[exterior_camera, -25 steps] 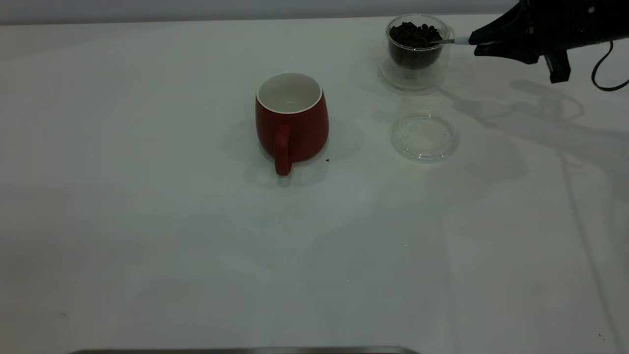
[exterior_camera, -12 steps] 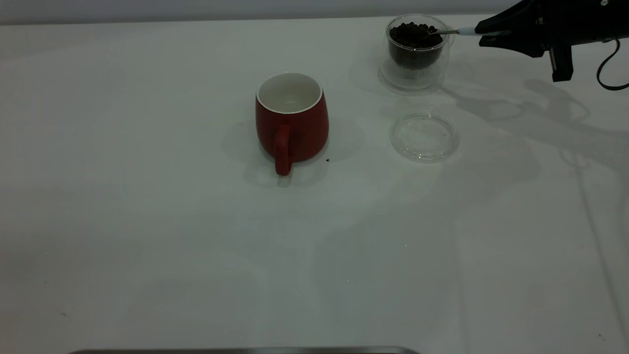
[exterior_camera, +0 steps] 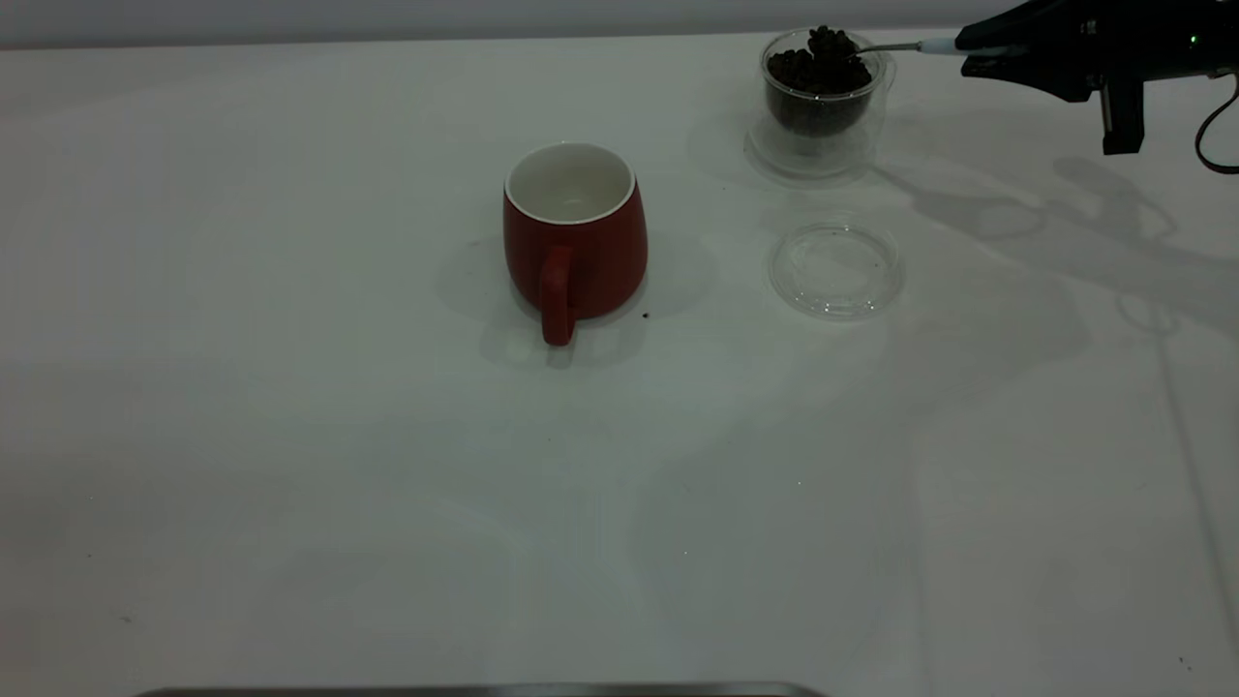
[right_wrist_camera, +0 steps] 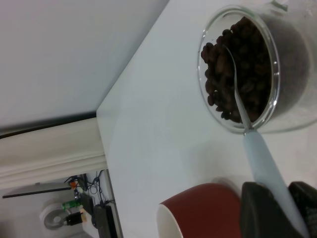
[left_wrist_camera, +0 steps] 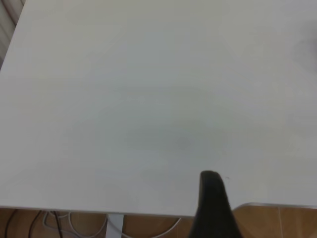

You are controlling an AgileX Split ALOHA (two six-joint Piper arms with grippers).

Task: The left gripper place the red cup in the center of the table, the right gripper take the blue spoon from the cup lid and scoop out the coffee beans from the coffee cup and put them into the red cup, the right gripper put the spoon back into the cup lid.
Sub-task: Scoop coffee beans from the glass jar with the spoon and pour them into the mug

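Now my right hand [exterior_camera: 968,50] pinches the blue spoon [exterior_camera: 905,45] by its handle, bowl heaped with coffee beans [exterior_camera: 825,41] over the coffee cup [exterior_camera: 821,97], far right. Red cup [exterior_camera: 573,237] sits left and nearer, mid-surface; spoon's axis points leftward. Left hand: empty; whether open or closed, cannot tell.
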